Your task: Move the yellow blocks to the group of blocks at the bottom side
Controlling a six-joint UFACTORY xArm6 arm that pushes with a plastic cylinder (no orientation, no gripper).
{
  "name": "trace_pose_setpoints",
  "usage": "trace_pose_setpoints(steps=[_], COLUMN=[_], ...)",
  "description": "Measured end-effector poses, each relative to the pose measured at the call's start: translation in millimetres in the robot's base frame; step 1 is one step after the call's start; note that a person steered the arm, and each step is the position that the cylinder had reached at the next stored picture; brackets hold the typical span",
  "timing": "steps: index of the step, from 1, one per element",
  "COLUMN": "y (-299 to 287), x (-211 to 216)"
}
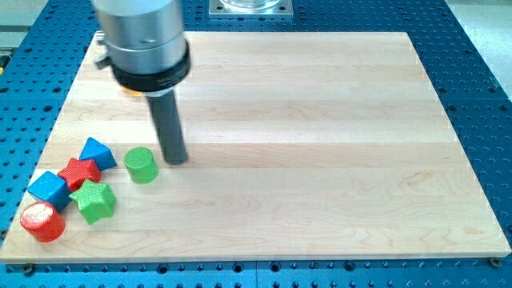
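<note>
My tip (174,161) rests on the wooden board (336,144), just right of a green cylinder (142,166). The group at the view's bottom left holds a blue triangular block (97,151), a red star (79,172), a blue cube (47,189), a green star (96,202) and a red cylinder (42,222). A small yellow-orange sliver (132,92) shows under the left edge of the arm's grey body (146,40). It looks like a yellow block, mostly hidden. No other yellow block shows.
The board lies on a blue perforated table (480,96). A metal mounting plate (250,7) sits at the view's top centre. The arm's body covers the board's top left corner.
</note>
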State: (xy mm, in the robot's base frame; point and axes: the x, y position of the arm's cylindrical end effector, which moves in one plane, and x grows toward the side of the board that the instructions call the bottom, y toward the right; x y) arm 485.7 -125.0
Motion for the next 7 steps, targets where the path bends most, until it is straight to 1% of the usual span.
trace_pose_setpoints(steps=[1, 2, 3, 4, 5, 6, 7], y=[-30, 2, 63, 44, 0, -62, -98], x=[12, -10, -89, -181, -228, -228, -186])
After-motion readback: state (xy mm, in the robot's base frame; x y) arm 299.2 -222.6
